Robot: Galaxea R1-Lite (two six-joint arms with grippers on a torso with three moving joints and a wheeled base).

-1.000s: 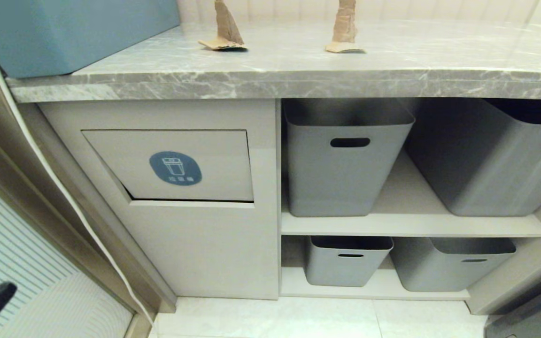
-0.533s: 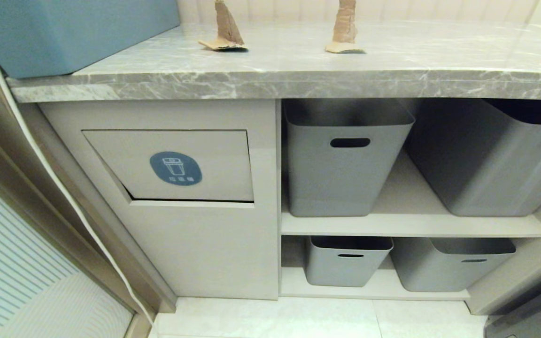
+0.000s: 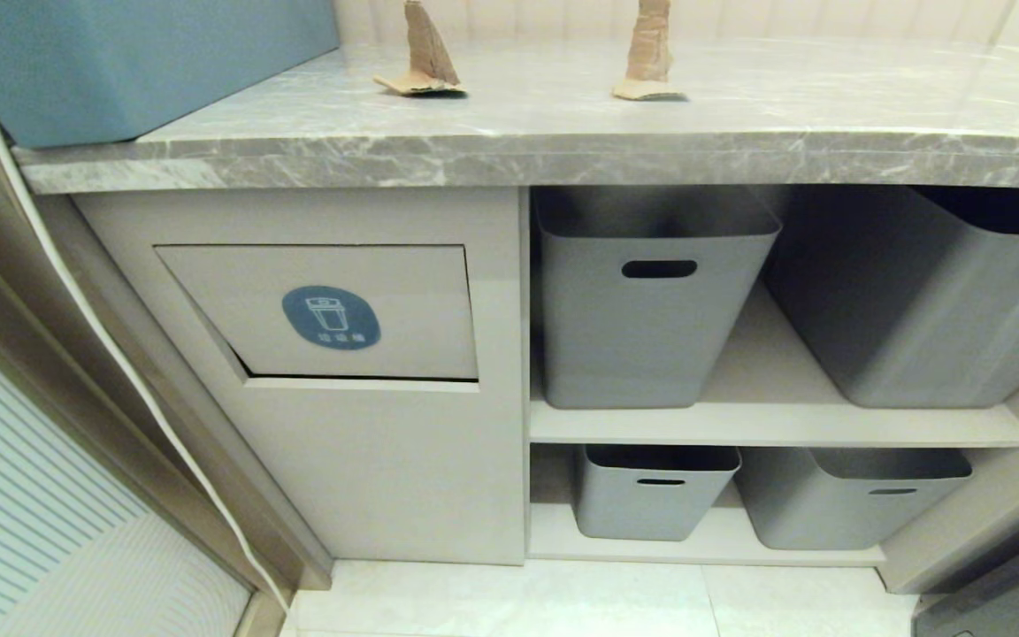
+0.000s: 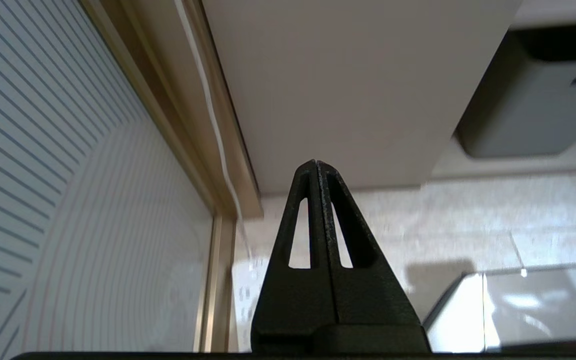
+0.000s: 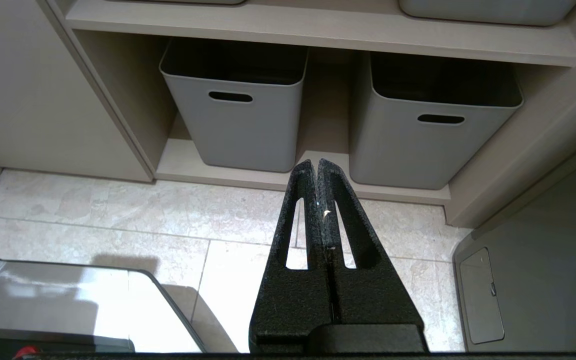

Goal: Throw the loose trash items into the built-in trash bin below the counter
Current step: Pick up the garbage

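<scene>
Left gripper [image 4: 316, 167] gone from the head view's lower-left corner since a second ago, now low by the floor, closed, empty. Bin flap [image 3: 330, 311] mid-left. Two paper scraps [image 3: 422, 58] [image 3: 648, 51] wait on counter [image 3: 563, 146], top centre (both untouched). Right gripper [image 5: 317, 166] closed, parked.

The grey marble worktop [image 3: 739, 115] carries two crumpled brown cardboard scraps [image 3: 421, 57] [image 3: 649, 53] standing well apart, and a blue plastic box [image 3: 138, 62] at its left end.

A home kitchen or utility nook: a grey marble counter [image 3: 616, 146] over beige cabinetry with a built-in trash bin [image 3: 333, 311], shelved grey storage tubs [image 3: 651, 301], and pale floor tiles [image 3: 563, 602].
</scene>
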